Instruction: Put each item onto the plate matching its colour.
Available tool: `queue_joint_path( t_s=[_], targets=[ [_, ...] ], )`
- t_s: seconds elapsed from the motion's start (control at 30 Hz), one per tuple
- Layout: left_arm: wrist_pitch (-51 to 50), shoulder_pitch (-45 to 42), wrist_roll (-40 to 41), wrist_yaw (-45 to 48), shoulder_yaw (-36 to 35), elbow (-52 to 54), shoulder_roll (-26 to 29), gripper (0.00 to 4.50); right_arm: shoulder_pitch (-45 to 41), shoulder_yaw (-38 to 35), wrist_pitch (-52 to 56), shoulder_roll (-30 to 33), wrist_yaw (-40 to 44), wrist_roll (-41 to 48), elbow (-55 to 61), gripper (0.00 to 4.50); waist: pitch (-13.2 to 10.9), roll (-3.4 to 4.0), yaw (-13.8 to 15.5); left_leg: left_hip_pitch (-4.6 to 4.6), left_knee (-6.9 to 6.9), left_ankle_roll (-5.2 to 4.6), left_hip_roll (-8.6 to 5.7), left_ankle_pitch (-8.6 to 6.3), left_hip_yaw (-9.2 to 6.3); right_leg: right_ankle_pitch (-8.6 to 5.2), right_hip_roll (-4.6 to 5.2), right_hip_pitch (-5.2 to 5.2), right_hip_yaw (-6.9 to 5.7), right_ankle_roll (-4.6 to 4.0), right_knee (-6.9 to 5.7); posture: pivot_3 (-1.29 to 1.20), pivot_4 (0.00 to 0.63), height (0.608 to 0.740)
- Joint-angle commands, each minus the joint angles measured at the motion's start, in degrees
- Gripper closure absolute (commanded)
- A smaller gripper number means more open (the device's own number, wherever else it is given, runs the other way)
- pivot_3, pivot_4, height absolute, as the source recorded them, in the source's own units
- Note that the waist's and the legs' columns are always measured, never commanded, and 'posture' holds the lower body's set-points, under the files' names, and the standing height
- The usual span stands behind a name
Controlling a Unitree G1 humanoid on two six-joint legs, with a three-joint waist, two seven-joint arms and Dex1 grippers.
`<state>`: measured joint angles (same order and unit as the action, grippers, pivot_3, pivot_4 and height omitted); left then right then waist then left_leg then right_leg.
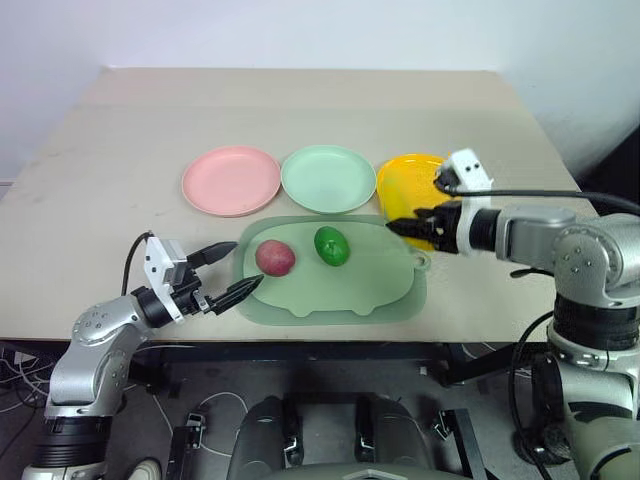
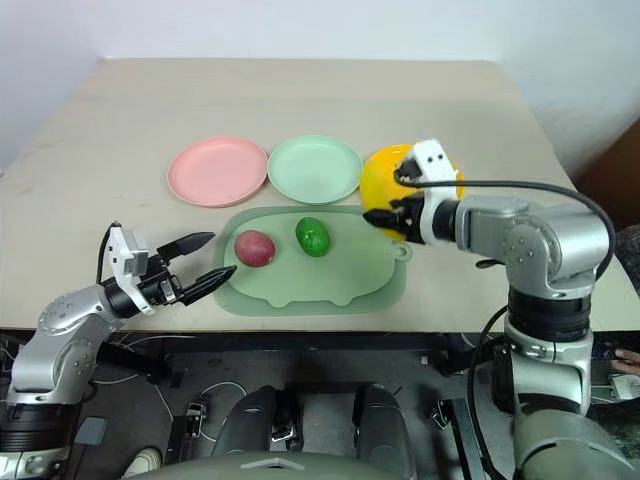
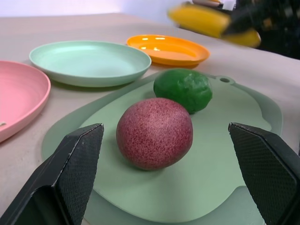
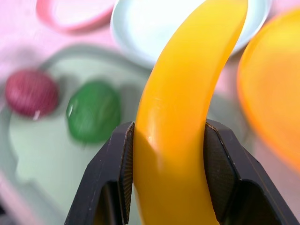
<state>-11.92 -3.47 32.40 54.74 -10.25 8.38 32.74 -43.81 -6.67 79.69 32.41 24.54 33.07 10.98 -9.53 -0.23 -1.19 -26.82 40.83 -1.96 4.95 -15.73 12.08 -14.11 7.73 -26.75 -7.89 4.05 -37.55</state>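
Observation:
My right gripper (image 4: 171,154) is shut on the curved yellow banana (image 4: 183,108), held in the air at the near edge of the orange-yellow plate (image 1: 403,176). The dark red potato-like lump (image 1: 274,257) and the glossy green fruit (image 1: 331,246) lie side by side on the pale green mat (image 1: 340,292). My left gripper (image 1: 225,272) stands open at the mat's left edge, its fingers level and pointing at the red lump (image 3: 154,133). The pink plate (image 1: 231,180) and the mint green plate (image 1: 328,178) sit bare behind the mat.
The three plates stand in a row across the middle of the beige table (image 1: 300,110). The mat reaches almost to the table's front edge. A white wall rises behind the table's far edge.

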Motion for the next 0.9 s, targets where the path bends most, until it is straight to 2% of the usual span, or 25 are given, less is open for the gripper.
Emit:
queue_joint_path(
  t_s=[0.03, 0.27, 0.57, 0.6, 0.63, 0.73, 0.83, 0.9],
  targets=[
    [1.28, -0.36, -0.32, -0.11, -0.23, 1.03, -0.45, 0.0, -3.66, 6.48, -12.3, -0.43, 0.3, -7.81, -13.05, 2.79, 0.0, 0.0, -0.04, 0.01, 0.0, 0.0, -0.01, 0.0, 0.03, 0.0, 0.0, 0.03, 0.0, 0.01, 0.0, 0.0, 0.15, 0.695],
    [1.34, 1.12, -0.39, -1.33, -1.29, 3.09, -0.83, 0.0, -12.76, 10.57, -34.22, -5.04, 3.02, -17.68, -42.46, 2.79, -0.05, 0.07, -0.73, -0.14, 0.02, -0.05, -0.09, 0.14, 0.25, 0.12, -0.06, -0.1, 0.05, 0.25, -0.22, 0.0, 0.15, 0.695],
    [1.22, 4.6, -0.07, -3.04, -3.21, 5.98, -0.53, 0.0, -21.24, 10.37, -42.1, -6.46, 6.62, -23.46, -61.09, 2.79, -0.07, 0.1, -1.61, -0.35, 0.04, 0.0, -0.08, 0.21, 0.3, 0.11, -0.06, -0.46, 0.12, 0.28, -0.53, 0.0, 0.15, 0.695],
    [1.15, 4.85, -0.04, -3.14, -3.28, 6.28, -0.59, 0.0, -21.69, 10.23, -42.57, -6.68, 6.44, -24.01, -62.49, 2.23, -0.07, 0.1, -1.62, -0.35, 0.05, 0.0, -0.08, 0.21, 0.31, 0.11, -0.06, -0.46, 0.12, 0.28, -0.54, 0.0, 0.15, 0.695],
    [1.08, 5.04, 0.0, -3.23, -3.35, 6.51, -0.65, 0.0, -21.99, 10.22, -42.99, -6.84, 6.68, -24.49, -63.37, 2.05, -0.07, 0.11, -1.64, -0.34, 0.06, 0.0, -0.08, 0.21, 0.32, 0.11, -0.05, -0.46, 0.13, 0.28, -0.54, 0.0, 0.15, 0.695],
    [1.03, 5.29, 0.06, -3.31, -3.48, 6.67, -0.56, 0.0, -22.55, 9.53, -43.58, -7.07, 7.29, -24.97, -64.06, 1.08, -0.08, 0.12, -1.55, -0.35, 0.07, 0.0, -0.08, 0.21, 0.32, 0.11, -0.05, -0.46, 0.13, 0.28, -0.54, 0.0, 0.15, 0.695],
    [1.0, 5.37, 0.13, -3.27, -3.64, 6.6, -0.41, 0.0, -21.05, 8.72, -43.05, -6.12, 9.05, -24.32, -58.69, 0.06, -0.08, 0.12, -1.47, -0.37, 0.1, 0.01, -0.07, 0.21, 0.31, 0.11, -0.04, -0.47, 0.13, 0.28, -0.55, 0.0, 0.15, 0.695],
    [0.95, 5.26, 0.15, -3.2, -3.79, 6.43, -0.25, 0.0, -18.36, 7.33, -40.65, -4.96, 11.13, -22.24, -50.66, 0.02, -0.1, 0.16, -1.45, -0.39, 0.11, 0.01, -0.07, 0.2, 0.27, 0.11, -0.04, -0.5, 0.15, 0.28, -0.56, 0.0, 0.15, 0.695]
  ],
)
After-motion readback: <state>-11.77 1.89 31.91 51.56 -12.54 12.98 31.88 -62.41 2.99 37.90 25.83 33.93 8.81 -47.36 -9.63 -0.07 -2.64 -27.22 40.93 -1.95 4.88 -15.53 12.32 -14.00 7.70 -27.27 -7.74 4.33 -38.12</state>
